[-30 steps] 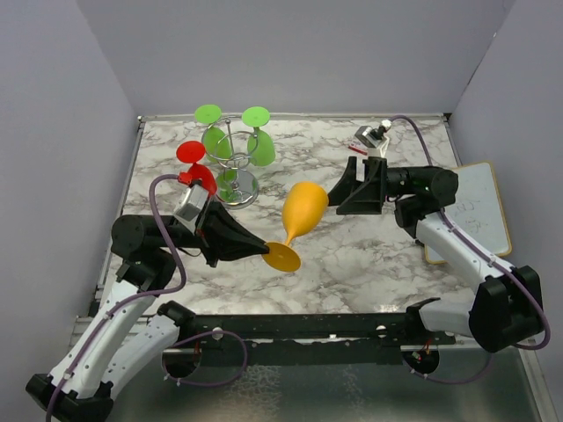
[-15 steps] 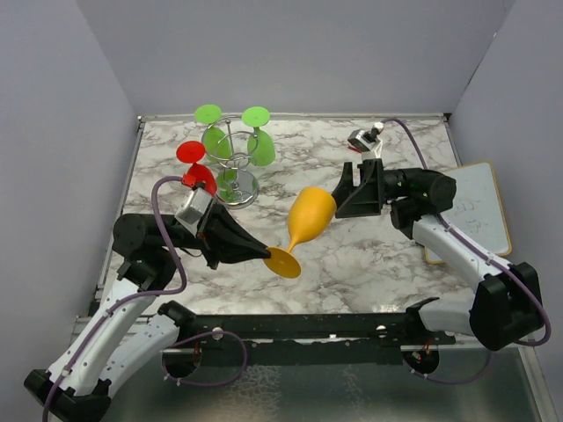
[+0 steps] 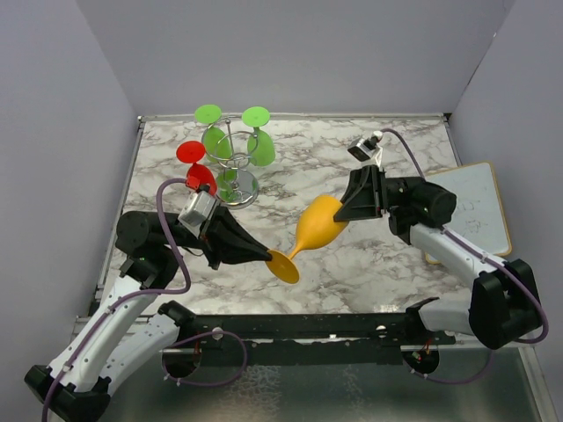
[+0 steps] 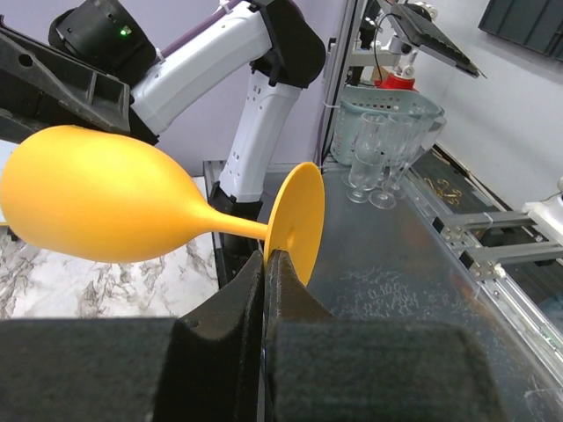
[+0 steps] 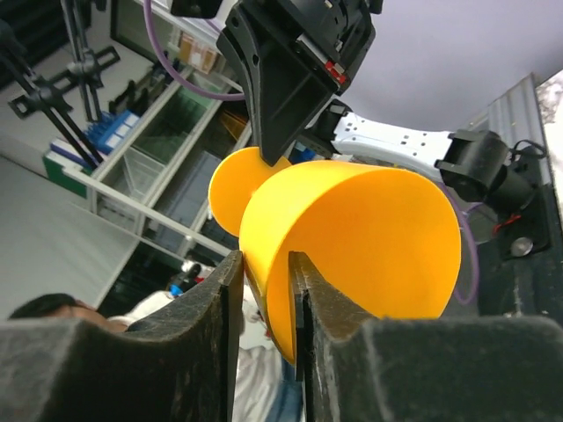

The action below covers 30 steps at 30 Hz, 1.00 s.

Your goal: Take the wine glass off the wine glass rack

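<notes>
The orange wine glass [image 3: 317,224] is already off the wine glass rack [image 3: 236,167], held tilted in the air above the middle of the worktop [image 3: 378,264]. The left gripper [image 3: 266,256] is pressed onto the edge of its foot, and the right gripper [image 3: 346,211] is closing on the bowl's lip. Probably only the hand-over and setting it down are left; green glasses [image 3: 261,145] and a red glass [image 3: 195,171] are at the rack, near the far left corner
</notes>
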Available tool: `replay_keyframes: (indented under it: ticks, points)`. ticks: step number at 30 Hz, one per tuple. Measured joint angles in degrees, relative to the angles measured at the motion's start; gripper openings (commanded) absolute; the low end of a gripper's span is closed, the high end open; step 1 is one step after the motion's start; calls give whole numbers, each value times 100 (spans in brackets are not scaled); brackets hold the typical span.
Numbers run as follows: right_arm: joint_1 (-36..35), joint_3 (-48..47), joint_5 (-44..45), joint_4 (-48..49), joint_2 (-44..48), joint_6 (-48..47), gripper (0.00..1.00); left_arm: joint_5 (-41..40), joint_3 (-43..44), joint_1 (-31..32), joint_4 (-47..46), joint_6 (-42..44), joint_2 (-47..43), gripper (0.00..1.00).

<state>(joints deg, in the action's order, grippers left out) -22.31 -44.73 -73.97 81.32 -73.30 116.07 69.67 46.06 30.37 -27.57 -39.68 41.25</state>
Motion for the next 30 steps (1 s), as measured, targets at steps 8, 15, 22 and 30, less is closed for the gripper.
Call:
replay_keyframes:
  ticks: [8, 15, 22, 30]
  points:
    - [-13, 291, 472, 153, 4, 452, 1, 42, -57, -9, 46, 2, 0, 25]
    - [-44, 479, 470, 109, 219, 452, 1, -452, -74, -24, 466, 466, 52, 71]
    - [146, 299, 299, -2033, 1283, -1491, 1, -1530, 417, 2, 2446, 1749, -304, 84]
    - [138, -1698, 1971, -8852, 1886, -6911, 1, -3386, 988, 2, 3646, 2441, -778, 91]
